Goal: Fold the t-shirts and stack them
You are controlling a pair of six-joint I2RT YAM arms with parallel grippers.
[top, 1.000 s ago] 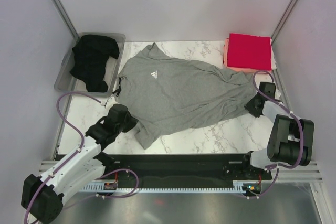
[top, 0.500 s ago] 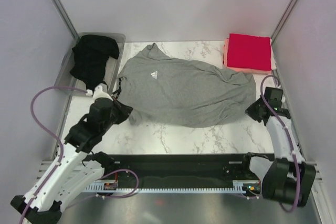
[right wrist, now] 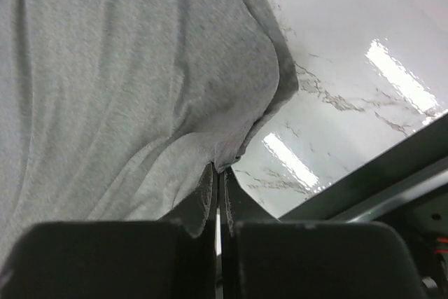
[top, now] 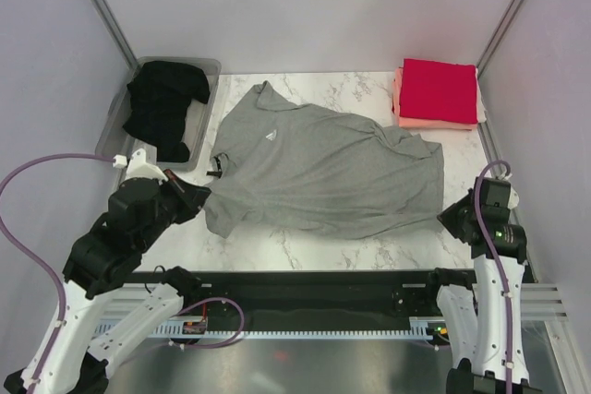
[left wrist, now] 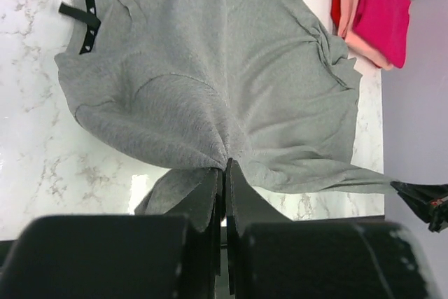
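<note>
The heather-grey t-shirt lies long-axis sideways between the left gripper, clamped on what looks like a sleeve, and the right gripper, clamped on its hem corner.

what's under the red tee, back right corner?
A folded salmon-pink t-shirt: only its left and near edges show past the red t-shirt. The rest of it is covered, but a strip of another red cloth shows past its left edge.
</note>
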